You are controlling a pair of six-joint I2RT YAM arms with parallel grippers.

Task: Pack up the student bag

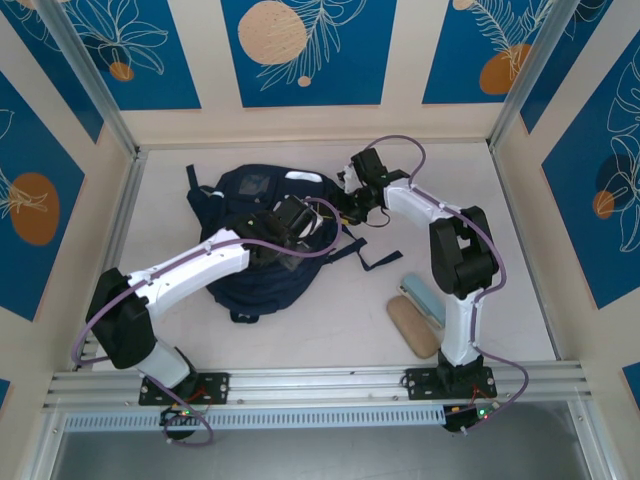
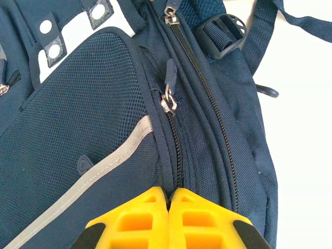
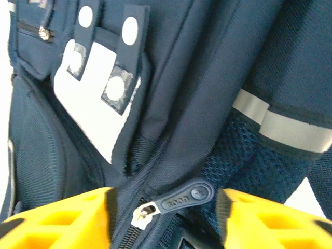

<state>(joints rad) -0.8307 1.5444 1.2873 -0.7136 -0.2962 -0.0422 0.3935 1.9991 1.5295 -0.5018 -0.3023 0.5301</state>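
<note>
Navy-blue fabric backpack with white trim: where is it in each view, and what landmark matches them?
Top external: the navy-blue fabric backpack lies left of centre.
Left wrist: the backpack is left and centre, with zippers running up from the shut left hand.
Right wrist: the backpack is across the frame, with a zipper pull inside the open right hand.
Shared landmark: white patch with dark studded tabs, upper left in both wrist views.

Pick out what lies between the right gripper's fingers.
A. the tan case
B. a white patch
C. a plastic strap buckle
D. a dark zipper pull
D: in the right wrist view the dark zipper pull of the student bag lies in the gap of the right gripper, whose yellow fingers stand apart on either side of it.
</note>
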